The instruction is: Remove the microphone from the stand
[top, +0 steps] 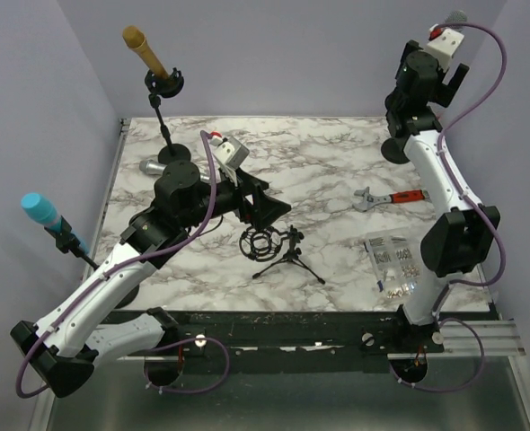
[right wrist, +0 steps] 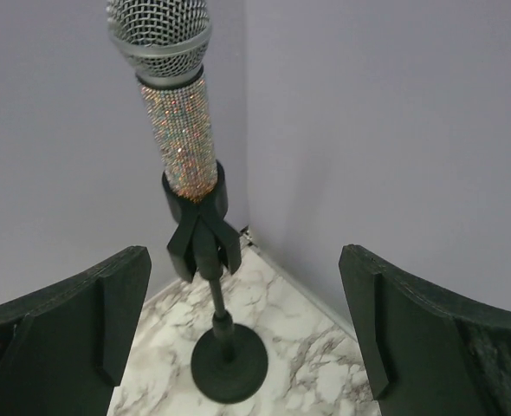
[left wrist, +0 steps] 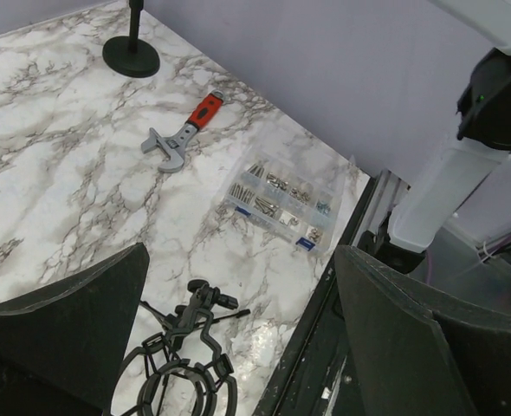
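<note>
Rhinestone-covered microphone (right wrist: 182, 130) upright in stand (right wrist: 228, 364) clip, toward far right of table (right wrist: 325, 368). Right gripper (right wrist: 242, 260) spread wide facing it, no contact. Left gripper (left wrist: 240, 260) spread too, empty. Clear compartment box (left wrist: 281, 201) holds screws (left wrist: 273, 182).

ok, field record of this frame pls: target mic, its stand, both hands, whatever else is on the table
target: glitter microphone, upright in its clip, not yet removed
stand: round-base stand, far right corner
right hand: open, stand framed between its fingers, not gripped
left hand: open, empty, above shock mount
table: wrench, screw box, silver microphone
other stands: gold microphone, blue microphone
</note>
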Robot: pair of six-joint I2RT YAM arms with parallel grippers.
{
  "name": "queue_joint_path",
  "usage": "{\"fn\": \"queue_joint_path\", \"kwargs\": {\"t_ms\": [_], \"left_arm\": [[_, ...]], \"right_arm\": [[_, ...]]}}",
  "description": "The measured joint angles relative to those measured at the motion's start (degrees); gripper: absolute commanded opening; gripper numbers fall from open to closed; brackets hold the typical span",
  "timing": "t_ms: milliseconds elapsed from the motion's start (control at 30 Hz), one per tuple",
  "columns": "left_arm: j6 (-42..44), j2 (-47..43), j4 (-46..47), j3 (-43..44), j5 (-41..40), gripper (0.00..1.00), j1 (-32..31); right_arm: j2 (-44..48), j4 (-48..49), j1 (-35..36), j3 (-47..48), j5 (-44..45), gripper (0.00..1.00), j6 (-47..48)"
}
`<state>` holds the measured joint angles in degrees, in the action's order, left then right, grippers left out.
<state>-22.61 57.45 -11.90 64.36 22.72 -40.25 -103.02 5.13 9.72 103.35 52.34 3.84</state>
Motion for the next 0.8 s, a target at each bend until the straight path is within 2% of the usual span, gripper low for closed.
{"fn": "queue_joint_path", "kwargs": {"t_ms": [167,533,700,800], "left_arm": [[-1.0,0.0,0.6,0.0,1.5,0.92,0.0],[-1.0,0.2,1.5,-0.5,1.6,0.92,0.0],[-0.7,1.6,1.5,-0.5,1.5,0.92,0.0],[-0.5,2.5,1.4,-0.5,1.5,0.92,0.0]], "right_arm": [[-6.3,4.2,-2.7,6.3,-0.8,1.0,6.5],[-19.9,0.6,-4.1,27.0,-2.8,0.99,6.6],[-20.3,-4.4,-4.1,25.4,-3.0,1.0,1.4],[-19.9,-4.7,-4.1,21.1,-2.7,1.0,0.1]]}}
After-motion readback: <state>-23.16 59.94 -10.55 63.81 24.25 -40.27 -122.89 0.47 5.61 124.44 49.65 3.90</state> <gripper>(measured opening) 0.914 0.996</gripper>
